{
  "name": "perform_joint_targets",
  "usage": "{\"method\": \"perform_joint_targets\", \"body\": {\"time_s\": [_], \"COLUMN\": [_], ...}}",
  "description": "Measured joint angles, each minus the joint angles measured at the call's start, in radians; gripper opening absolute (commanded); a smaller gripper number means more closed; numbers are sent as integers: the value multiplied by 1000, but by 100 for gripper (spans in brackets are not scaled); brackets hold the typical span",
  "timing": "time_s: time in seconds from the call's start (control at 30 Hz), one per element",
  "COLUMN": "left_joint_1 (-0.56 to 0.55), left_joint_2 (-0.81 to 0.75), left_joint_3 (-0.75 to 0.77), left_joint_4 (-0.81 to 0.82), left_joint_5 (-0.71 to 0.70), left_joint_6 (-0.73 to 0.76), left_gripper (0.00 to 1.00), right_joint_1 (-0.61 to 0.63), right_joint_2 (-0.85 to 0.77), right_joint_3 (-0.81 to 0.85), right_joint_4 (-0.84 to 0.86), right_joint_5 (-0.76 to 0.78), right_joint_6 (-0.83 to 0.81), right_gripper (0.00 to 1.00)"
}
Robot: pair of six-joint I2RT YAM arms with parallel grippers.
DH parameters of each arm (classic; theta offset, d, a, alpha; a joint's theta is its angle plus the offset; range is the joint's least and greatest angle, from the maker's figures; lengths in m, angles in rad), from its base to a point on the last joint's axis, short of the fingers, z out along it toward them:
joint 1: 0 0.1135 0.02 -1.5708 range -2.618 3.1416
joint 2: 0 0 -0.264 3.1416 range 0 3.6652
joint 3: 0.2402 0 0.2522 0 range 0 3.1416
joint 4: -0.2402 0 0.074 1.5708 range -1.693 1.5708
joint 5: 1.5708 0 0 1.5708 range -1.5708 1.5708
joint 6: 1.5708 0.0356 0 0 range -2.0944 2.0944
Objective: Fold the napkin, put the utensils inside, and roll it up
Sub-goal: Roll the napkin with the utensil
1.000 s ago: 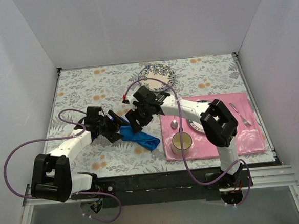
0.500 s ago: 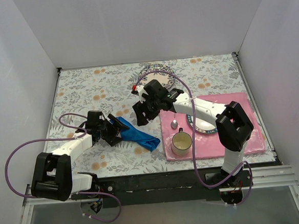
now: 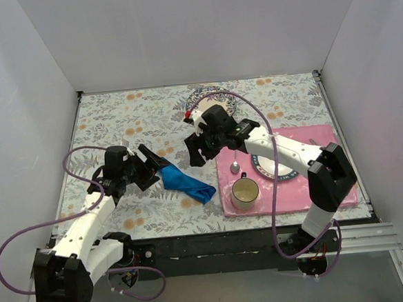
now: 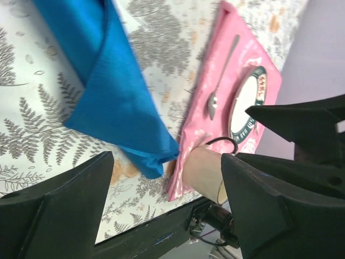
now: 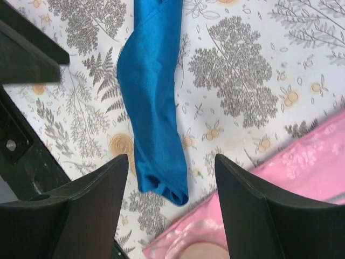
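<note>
The napkin (image 3: 187, 185) lies as a loosely folded narrow strip on the floral surface (image 3: 116, 122), just left of the pink placemat (image 3: 291, 198). Both arms have drawn back from it; the left fingers (image 4: 59, 210) and right fingers (image 5: 81, 216) stand wide apart, holding nothing. The spoon (image 3: 236, 166) lies on the placemat, so loading looks undone, and the mug (image 3: 244, 193) and plate (image 4: 245, 102) crowd it

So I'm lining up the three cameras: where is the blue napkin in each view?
Top external: napkin just left of centre, left of the pink placemat.
Left wrist: napkin upper left, placemat to its right.
Right wrist: napkin centre-left, running top to bottom; placemat bottom right.
Shared landmark: the pink placemat by the napkin's end.
</note>
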Motion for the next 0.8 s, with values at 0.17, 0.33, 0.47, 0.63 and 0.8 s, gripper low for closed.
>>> {"method": "perform_joint_targets", "body": {"time_s": [0.17, 0.33, 0.47, 0.63, 0.8], "left_joint_1": [0, 0, -10, -100, -174], "left_joint_2": [-71, -67, -3, 92, 146], "left_joint_3": [124, 299, 428, 467, 476], "left_joint_4": [-44, 21, 142, 254, 276], "left_joint_5": [1, 5, 47, 71, 74], "left_joint_6": [83, 159, 185, 192, 196], "left_gripper": [87, 98, 98, 98, 98], "right_joint_1": [0, -1, -2, -2, -2], "right_joint_2": [-237, -592, -813, -947, -1032], "right_joint_3": [-172, -285, -270, -232, -282], "right_joint_4": [21, 11, -13, -89, -133], "right_joint_5": [83, 273, 455, 592, 647], "right_joint_6": [10, 35, 80, 149, 183], "right_gripper": [86, 99, 99, 99, 99]}}
